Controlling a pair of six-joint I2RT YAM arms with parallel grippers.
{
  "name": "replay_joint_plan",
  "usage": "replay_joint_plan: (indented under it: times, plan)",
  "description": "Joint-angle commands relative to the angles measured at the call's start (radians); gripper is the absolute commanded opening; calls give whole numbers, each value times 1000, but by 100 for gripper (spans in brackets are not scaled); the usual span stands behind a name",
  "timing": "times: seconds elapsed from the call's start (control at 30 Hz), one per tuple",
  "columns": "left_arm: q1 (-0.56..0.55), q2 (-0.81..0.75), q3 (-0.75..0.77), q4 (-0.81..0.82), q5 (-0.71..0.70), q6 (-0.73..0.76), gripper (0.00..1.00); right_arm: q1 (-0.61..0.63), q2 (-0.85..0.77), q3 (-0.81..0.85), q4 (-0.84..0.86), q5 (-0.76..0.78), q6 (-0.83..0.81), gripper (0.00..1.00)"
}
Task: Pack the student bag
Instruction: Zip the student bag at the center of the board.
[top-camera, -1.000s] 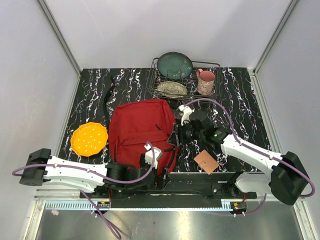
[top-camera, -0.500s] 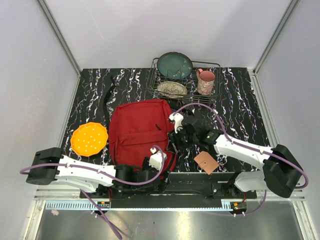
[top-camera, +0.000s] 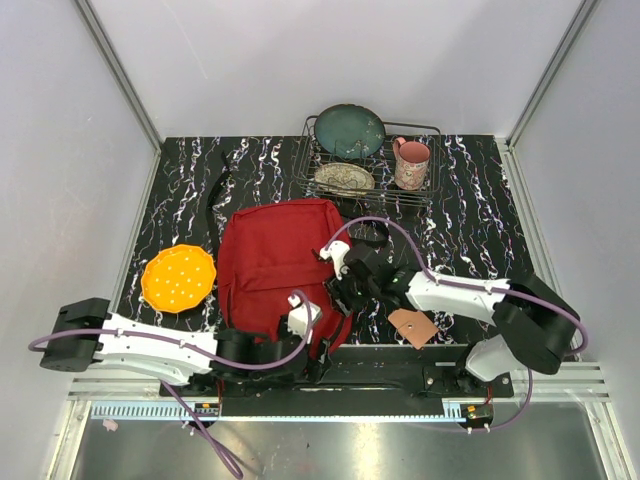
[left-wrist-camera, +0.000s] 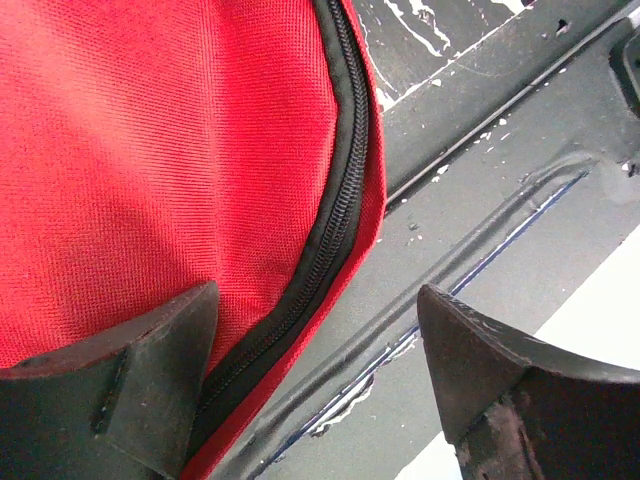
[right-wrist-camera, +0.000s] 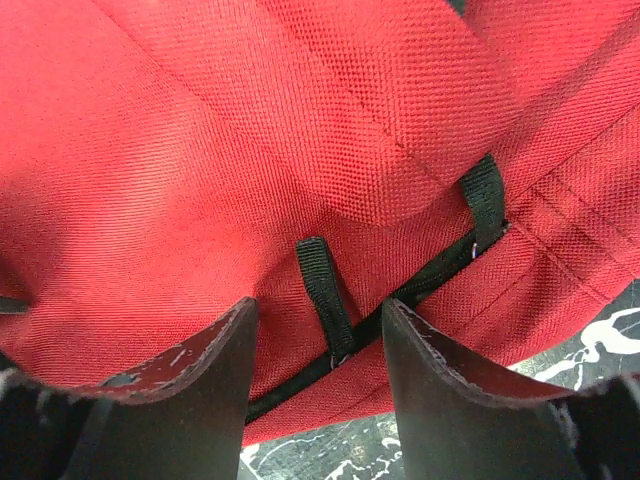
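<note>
Shows the student bag (top-camera: 275, 260), red with black trim, lying flat on the dark marbled worktop (top-camera: 480, 210), directly beneath both claws.

Shows the left claw (left-wrist-camera: 315, 295) spread wide over the bag's near corner, gripping nothing, with a closed black zipper (left-wrist-camera: 342, 170) curving through the gap between the jaws and a grey metal rail (left-wrist-camera: 500, 190) showing just past the bag's edge.

Shows the right claw (right-wrist-camera: 318, 305) partly open above the bag's right side, jaws straddling a short black webbing loop (right-wrist-camera: 318, 270) without touching it. Zip pull or plain strap tab: impossible to tell.

Places an orange plate (top-camera: 178, 277) well to the left of the left claw and a small brown card (top-camera: 412, 325) near the right claw, on its right, both out on the worktop.

Reads as the opening step: zipper closed wherever visible, nothing packed yet, both claws lining up for a hold along the zipper line.

Calls next for lowering the right claw and closing on the loop, and for pinning the fabric edge with the left claw, to draw the zipper without dragging the soft bag along. Needs a centred approach, given how thin and limp the loop looks.
</note>
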Motion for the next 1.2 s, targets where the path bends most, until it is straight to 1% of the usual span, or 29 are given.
replay_joint_plan:
  times: [0.0, 0.07, 0.13, 0.17, 0.27, 0.3, 0.33, 0.4, 0.47, 0.6, 0.7, 0.73, 0.8, 0.83, 0.93, 0.97, 1.0, 1.03, 1.17]
  plan:
    - [-2, -81, -34, 12, -33, -42, 84, 42, 26, 49, 7, 109, -61, 59]
    - [-2, -110, -47, 6, -41, -45, 83, 48, 35, 45, 19, 158, -57, 58]
    - [-2, -122, -54, 0, -51, -48, 83, 51, 64, 62, 10, 192, -49, 56]
    - [-2, -127, -54, -3, -51, -47, 83, 51, 82, 72, 1, 201, -43, 49]
    - [-2, -110, -50, 5, -51, -41, 82, 54, 101, 83, 33, 209, -20, 38]
    - [-2, -101, -47, 6, -45, -38, 81, 54, 102, 86, 39, 213, -12, 26]
    - [-4, -90, -36, 6, -42, -36, 81, 54, 105, 89, 44, 215, -3, 21]
    - [-2, -55, -27, 6, -30, -36, 79, 54, 107, 97, 39, 227, 9, 5]
    - [-2, -21, -19, 20, -24, -38, 77, 53, 96, 95, 41, 247, 22, 0]
    - [-2, 17, -13, 48, -7, -39, 73, 56, 55, 69, 61, 324, 58, 0]
    - [-2, 33, -4, 48, -1, -35, 63, 53, 3, 48, 71, 382, 94, 0]
    - [-4, 37, -4, 46, 1, -33, 55, 54, -11, 36, 79, 419, 118, 0]
    - [-4, 50, 2, 43, 7, -28, 48, 54, -45, 31, 84, 460, 140, 0]
    - [-4, 56, 6, 35, 10, -28, 37, 53, -54, 28, 79, 491, 146, 0]
    - [-4, 79, 18, 11, 13, -39, 18, 48, -82, 25, 76, 510, 170, 0]
    - [-2, 91, 19, 8, 16, -41, 7, 50, -88, 23, 77, 507, 178, 0]
    - [-2, 97, 21, 6, 19, -42, 3, 46, -91, 22, 74, 496, 189, 0]
    - [-2, 103, 28, -1, 18, -47, 0, 46, -93, 19, 73, 493, 197, 0]
    - [-4, 139, 48, -9, 22, -45, 0, 48, -90, 17, 44, 479, 218, 0]
